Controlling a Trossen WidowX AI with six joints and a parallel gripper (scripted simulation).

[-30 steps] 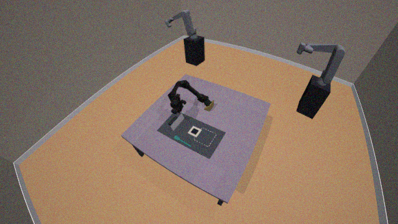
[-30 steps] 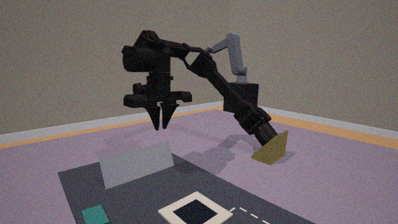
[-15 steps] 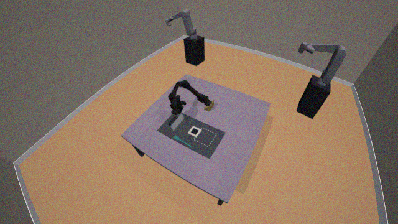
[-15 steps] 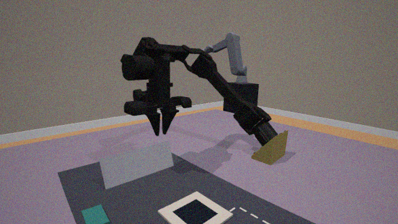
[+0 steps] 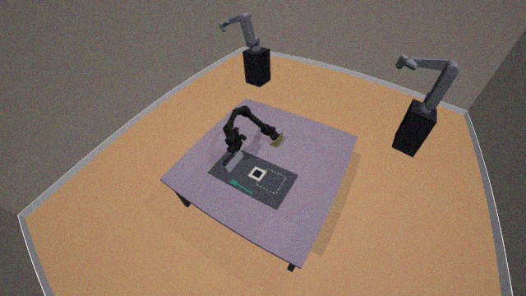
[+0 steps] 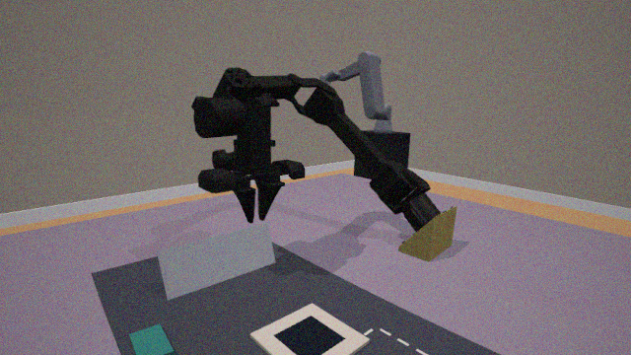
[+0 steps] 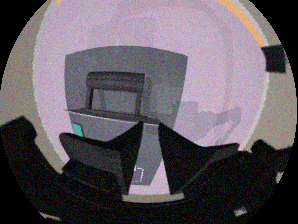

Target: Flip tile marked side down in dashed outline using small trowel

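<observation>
My gripper (image 5: 234, 150) (image 6: 256, 221) (image 7: 151, 125) points down, empty, its fingers slightly apart, above the far side of the mat (image 5: 267, 197) (image 6: 123, 281) (image 7: 125, 60). Just below it, a tool with a grey plate (image 5: 235, 163) (image 6: 219, 261) stands on the mat, the plate steeply tilted. Its black bar handle (image 5: 227, 160) (image 7: 115, 81) is on the side away from the exterior camera. The tile (image 5: 257, 173) (image 6: 310, 336) lies flat, dark square up, beside the dashed outline (image 5: 275, 192) (image 6: 387, 333). The wrist view does not show the tile clearly.
A teal tool (image 5: 233, 182) (image 6: 151, 340) (image 7: 77, 130) with a flat head and thin handle lies on the mat, along its near edge in the top view. The arm stands on a yellow wedge (image 5: 277, 141) (image 6: 430, 239). Two grey arms on black pedestals stand beyond the table.
</observation>
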